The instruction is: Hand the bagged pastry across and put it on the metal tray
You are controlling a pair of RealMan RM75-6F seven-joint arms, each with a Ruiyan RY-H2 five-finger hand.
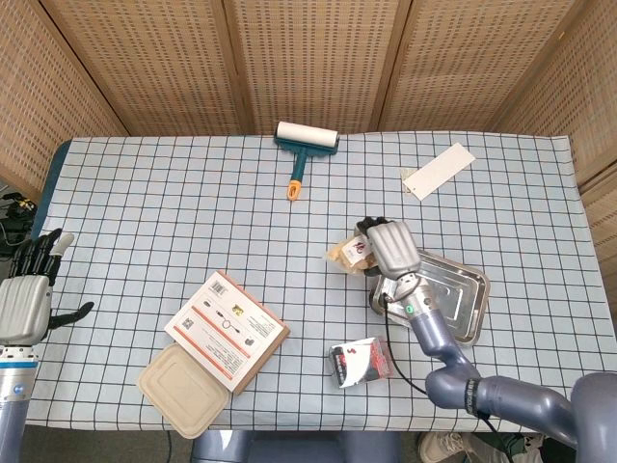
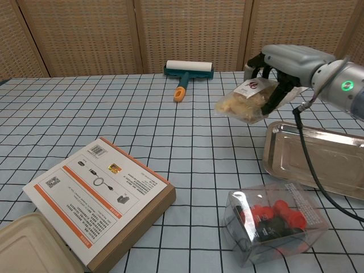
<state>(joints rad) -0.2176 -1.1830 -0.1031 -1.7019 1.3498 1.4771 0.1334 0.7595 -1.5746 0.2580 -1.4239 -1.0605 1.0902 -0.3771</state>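
Bagged pastry (image 2: 245,102) hangs above the table, grasped by the right hand's (image 2: 284,62) fingers (image 2: 277,91), beside the metal tray (image 2: 318,162).

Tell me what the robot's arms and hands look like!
The right hand has a smooth silver-grey shell with black fingers. Its arm is glossy blue-grey and rounded, with a small green light glowing near the wrist and a thin black cable hanging down. The left hand is silver-grey with black fingers too.

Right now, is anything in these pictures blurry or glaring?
Head view: even light, everything sharp, a bright sheen on the metal tray. Chest view: the near plastic box looks slightly soft; the bagged pastry in the right hand stays clear.
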